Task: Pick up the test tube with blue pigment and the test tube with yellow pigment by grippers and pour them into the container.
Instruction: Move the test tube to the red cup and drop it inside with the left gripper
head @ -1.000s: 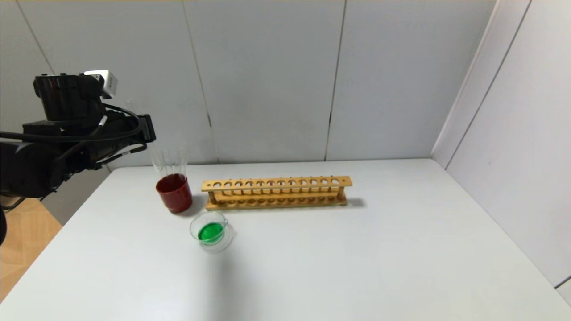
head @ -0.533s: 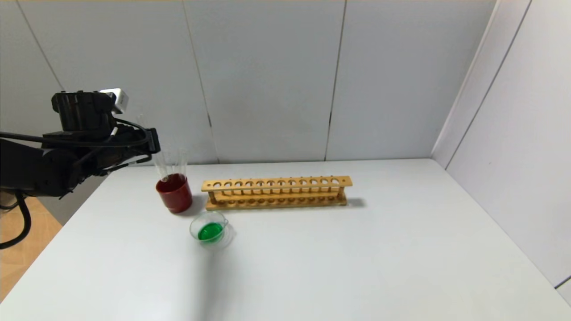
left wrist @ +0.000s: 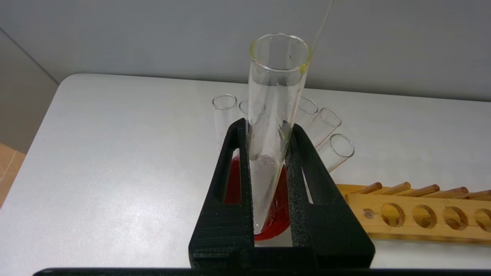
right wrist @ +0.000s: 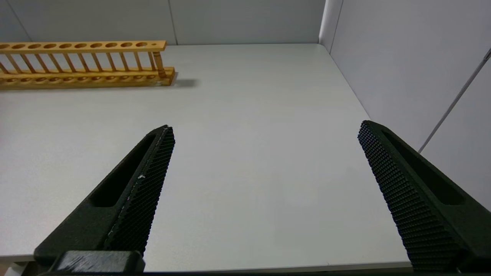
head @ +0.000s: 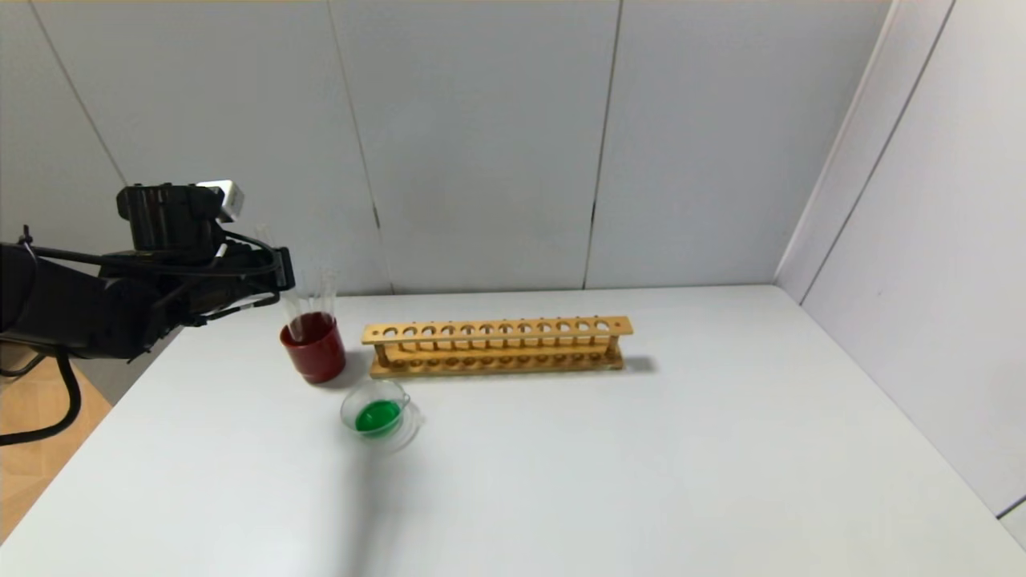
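Test tube [left wrist: 274, 115]: empty, yellow-rimmed, clamped by left gripper [left wrist: 268, 132] above red cup [head: 313, 346] | right gripper [right wrist: 264, 134]: jaws wide apart, empty

Cup [head: 313, 350]: dark red. Dish [head: 378, 417]: clear glass w/ bright green liquid. Rack [head: 497, 346]: honey-yellow wood, row of round holes. Table [head: 641, 465]: plain white. Wall panels [head: 481, 144]: pale grey. Left gripper [left wrist: 268, 134]: black, ribbed pads, on clear tube [left wrist: 274, 115] w/ yellow trace at rim. Right gripper [right wrist: 264, 138]: black, dotted grid texture.
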Robot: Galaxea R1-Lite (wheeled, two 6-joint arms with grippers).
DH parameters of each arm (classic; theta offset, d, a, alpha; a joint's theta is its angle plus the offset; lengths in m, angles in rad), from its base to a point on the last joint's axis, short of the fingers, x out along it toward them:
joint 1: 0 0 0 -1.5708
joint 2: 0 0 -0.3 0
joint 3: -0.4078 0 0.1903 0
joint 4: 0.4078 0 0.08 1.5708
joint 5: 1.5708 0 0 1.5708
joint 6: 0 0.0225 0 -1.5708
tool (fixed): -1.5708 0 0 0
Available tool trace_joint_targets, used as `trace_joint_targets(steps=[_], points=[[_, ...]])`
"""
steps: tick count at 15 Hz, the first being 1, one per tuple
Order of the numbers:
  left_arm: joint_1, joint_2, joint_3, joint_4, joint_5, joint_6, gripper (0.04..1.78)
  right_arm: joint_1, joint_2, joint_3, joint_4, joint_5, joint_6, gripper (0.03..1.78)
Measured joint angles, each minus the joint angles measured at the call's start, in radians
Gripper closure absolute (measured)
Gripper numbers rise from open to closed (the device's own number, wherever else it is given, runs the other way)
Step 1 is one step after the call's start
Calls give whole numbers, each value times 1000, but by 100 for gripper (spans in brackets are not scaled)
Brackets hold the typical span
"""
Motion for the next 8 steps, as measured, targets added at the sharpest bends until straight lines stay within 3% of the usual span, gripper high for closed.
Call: trace_joint_targets(steps=[8], points=[[0,34,7,-1,-8,4,151,0,0,0,0,0,0,6]])
